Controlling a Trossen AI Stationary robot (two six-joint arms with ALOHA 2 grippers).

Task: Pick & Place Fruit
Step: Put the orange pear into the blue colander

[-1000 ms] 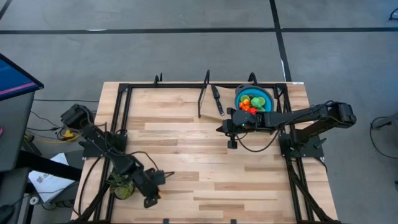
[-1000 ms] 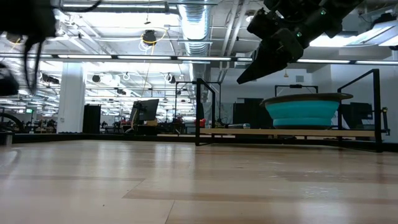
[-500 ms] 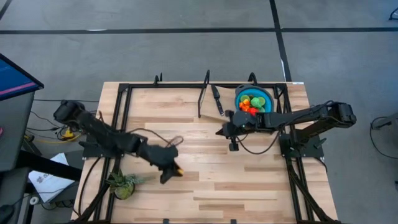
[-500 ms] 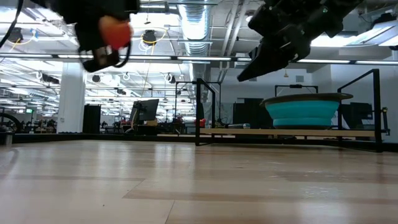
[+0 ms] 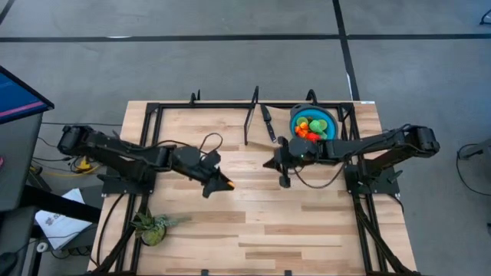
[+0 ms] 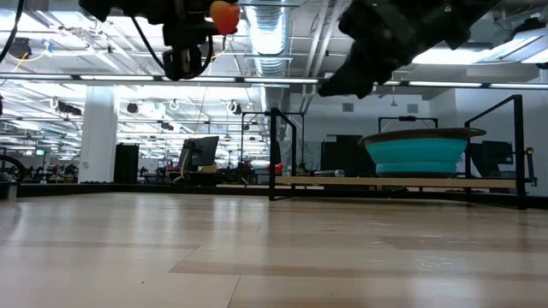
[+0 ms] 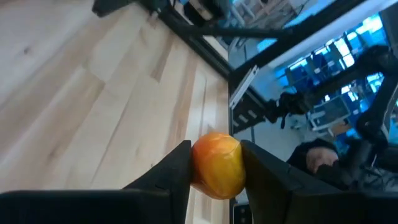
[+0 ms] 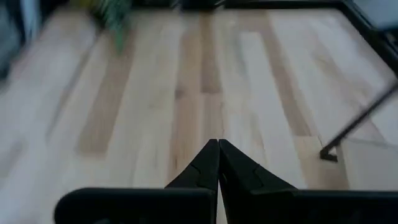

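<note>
An orange-yellow toy fruit [image 7: 217, 163] hangs above the table's middle, with my left gripper [image 5: 223, 183] shut on it. The low view shows this fruit [image 6: 224, 15] high over the wood. A blue bowl [image 5: 331, 115] at the far right holds several red, orange and green fruits [image 5: 308, 127]. My right gripper [image 5: 270, 163] hovers shut beside the bowl, toward the table's middle, and holds nothing; its fingertips [image 8: 217, 152] meet above bare wood. My left gripper pinches the fruit by two opposite sides [image 7: 198, 167] between its two fingers [image 7: 176, 173]. The fingers point toward the table's right, slanting slightly down. The fruit is lifted clear of the table.
A black-handled knife [image 5: 267, 123] lies at the far edge, left of the bowl. A spiky green plant [image 5: 153, 227] stands at the near left corner. A black frame [image 5: 249, 115] rims the table, with upright posts at the far side. Bare wood lies between the two grippers.
My left gripper has swung from beside the plant at the near left toward the table's middle and far side. It rose and levelled out as it went. The orange fruit stayed between its fingers all the way. My right gripper has kept its place.
</note>
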